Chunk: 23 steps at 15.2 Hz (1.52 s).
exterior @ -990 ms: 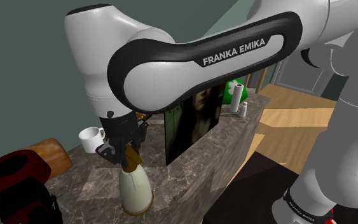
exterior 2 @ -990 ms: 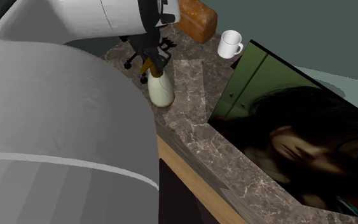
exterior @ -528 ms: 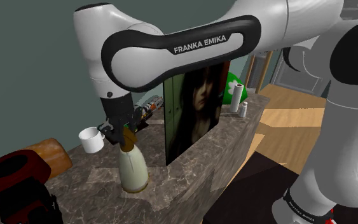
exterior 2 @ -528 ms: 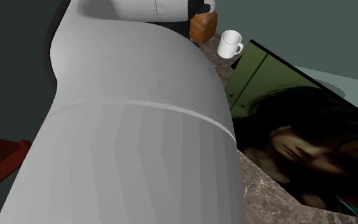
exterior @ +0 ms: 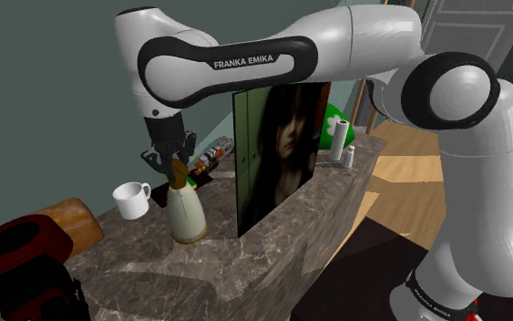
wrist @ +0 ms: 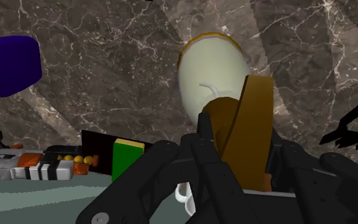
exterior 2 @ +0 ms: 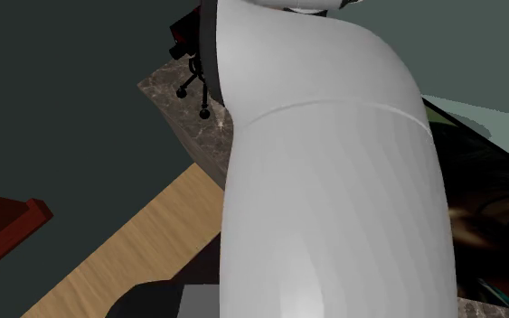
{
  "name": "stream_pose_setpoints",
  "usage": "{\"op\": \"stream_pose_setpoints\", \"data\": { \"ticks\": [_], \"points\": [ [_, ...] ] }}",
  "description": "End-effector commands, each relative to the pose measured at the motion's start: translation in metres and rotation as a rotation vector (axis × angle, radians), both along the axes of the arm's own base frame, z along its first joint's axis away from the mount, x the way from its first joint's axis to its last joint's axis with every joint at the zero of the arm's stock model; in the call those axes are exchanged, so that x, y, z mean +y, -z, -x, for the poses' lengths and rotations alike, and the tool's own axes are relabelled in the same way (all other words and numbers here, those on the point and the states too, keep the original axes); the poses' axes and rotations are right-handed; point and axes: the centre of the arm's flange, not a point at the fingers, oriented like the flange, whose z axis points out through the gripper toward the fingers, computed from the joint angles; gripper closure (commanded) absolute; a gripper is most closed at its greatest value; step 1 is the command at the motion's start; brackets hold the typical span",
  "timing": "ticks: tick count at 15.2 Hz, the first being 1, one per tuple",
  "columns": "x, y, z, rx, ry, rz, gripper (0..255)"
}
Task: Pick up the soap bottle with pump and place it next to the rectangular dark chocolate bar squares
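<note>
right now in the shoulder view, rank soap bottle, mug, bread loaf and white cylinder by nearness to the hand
1. soap bottle, clasped in the hand
2. white mug, shoulder view's left
3. bread loaf, farther left
4. white cylinder, counter's far end

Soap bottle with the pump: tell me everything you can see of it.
The soap bottle has a cream, pear-shaped body that narrows to a brown pump head, with a thin golden-brown rim around its base. It stands upright over the dark marbled countertop, between the white mug and the upright portrait panel. The black jaws are shut on its pump from above. Whether its base touches the countertop cannot be told.
</note>
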Motion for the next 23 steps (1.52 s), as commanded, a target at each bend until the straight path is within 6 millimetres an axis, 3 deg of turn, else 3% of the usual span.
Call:
{"op": "stream_pose_setpoints", "data": {
  "ticks": [1,5,18,23],
  "points": [
    [-0.012,-0.002,-0.026,-0.001,0.000,0.001,255],
    [-0.035,-0.002,-0.077,-0.001,0.000,0.001,255],
    [-0.035,0.067,-0.077,-0.001,0.000,0.001,255],
    [-0.035,0.067,-0.077,-0.001,0.000,0.001,255]
  ]
}}
